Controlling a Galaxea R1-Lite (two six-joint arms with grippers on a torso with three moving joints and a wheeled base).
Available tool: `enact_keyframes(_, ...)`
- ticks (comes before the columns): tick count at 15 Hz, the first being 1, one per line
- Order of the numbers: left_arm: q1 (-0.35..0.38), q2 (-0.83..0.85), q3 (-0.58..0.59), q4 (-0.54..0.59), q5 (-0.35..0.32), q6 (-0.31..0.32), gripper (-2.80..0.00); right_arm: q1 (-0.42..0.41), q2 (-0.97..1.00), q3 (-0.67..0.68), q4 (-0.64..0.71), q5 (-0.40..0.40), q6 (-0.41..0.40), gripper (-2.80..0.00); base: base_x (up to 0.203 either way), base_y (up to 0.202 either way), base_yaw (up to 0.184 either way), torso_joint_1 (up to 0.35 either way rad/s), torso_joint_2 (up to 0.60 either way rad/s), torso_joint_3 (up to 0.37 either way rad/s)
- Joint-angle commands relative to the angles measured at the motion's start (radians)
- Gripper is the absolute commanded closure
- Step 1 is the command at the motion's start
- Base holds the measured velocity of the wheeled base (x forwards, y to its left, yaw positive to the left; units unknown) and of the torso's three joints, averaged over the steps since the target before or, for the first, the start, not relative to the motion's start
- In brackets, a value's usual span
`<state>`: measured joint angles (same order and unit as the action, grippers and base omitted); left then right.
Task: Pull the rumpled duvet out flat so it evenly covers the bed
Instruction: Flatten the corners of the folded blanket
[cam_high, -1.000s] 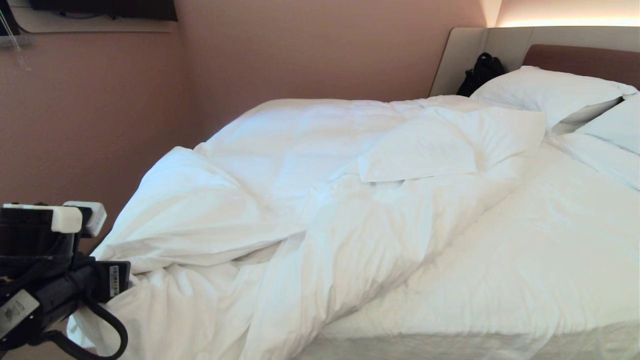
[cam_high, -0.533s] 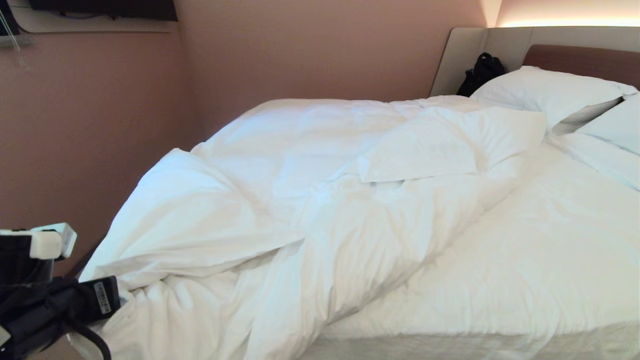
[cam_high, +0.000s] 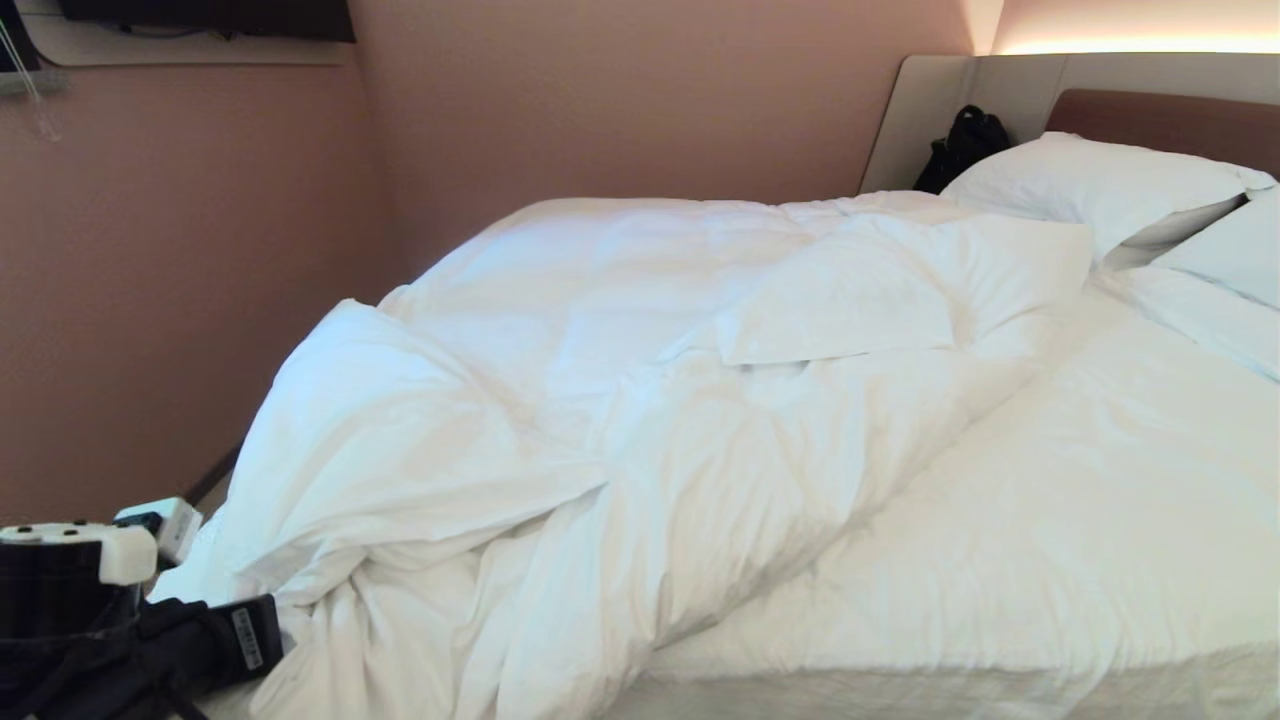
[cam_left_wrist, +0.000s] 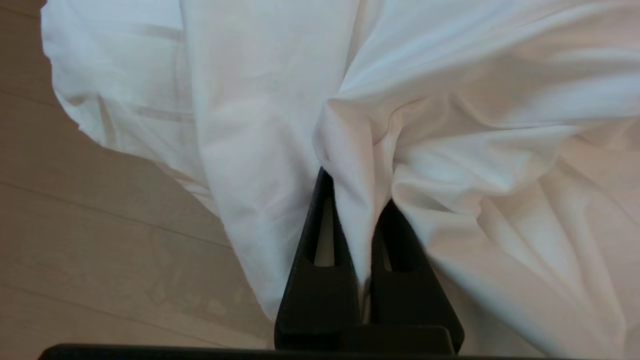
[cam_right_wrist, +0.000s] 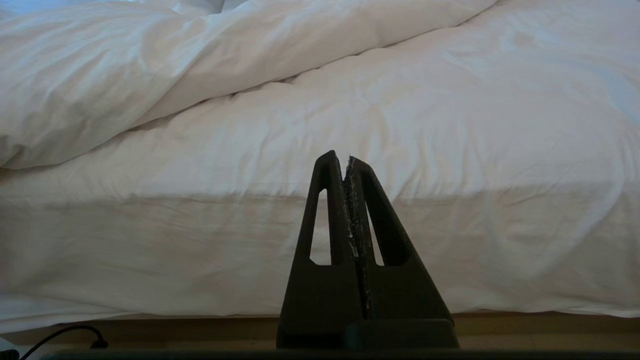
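- Head view: the bed (cam_high: 1050, 560) fills most of the frame, its white sheeted mattress bare on the right half, with a brown headboard (cam_high: 1170, 120) at the far end.
- The duvet (cam_high: 620, 400) lies bunched along the left half of the bed, rumpled in thick folds, its near corner spilling over the lower left edge toward the floor (cam_left_wrist: 100, 240).
- Two white pillows (cam_high: 1100, 185) rest against the headboard; a black bag (cam_high: 962, 145) sits beside them.
- The left end effector (cam_left_wrist: 362, 210) sits low at the near left corner, clenched on a pinched fold of the duvet.
- The right end effector (cam_right_wrist: 346, 162) hangs level in front of the mattress side, fingers pressed together, grasping nothing.
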<state>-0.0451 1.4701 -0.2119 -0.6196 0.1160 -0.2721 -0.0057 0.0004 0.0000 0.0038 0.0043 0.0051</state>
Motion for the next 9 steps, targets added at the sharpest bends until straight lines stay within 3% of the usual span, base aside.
enact_keyframes(1, -0.001, 0.034, 0.030, -0.034, -0.003, -0.006, -2.80, 0.000, 0.000, 0.000, 0.000, 0.000, 0.001, 0.00, 0.000, 0.000, 0.000, 0.000, 0.00, 0.000)
enact_keyframes(4, -0.007, -0.034, 0.063, -0.036, -0.018, -0.007, -2.80, 0.000, 0.001, 0.000, -0.001, 0.000, 0.001, 0.00, 0.000, 0.000, 0.000, 0.000, 0.00, 0.000)
enact_keyframes(9, -0.013, -0.368, 0.114, -0.042, -0.229, -0.006, -2.80, 0.000, 0.001, 0.000, -0.001, 0.000, 0.001, 0.00, 0.000, 0.000, 0.000, 0.000, 0.00, 0.000)
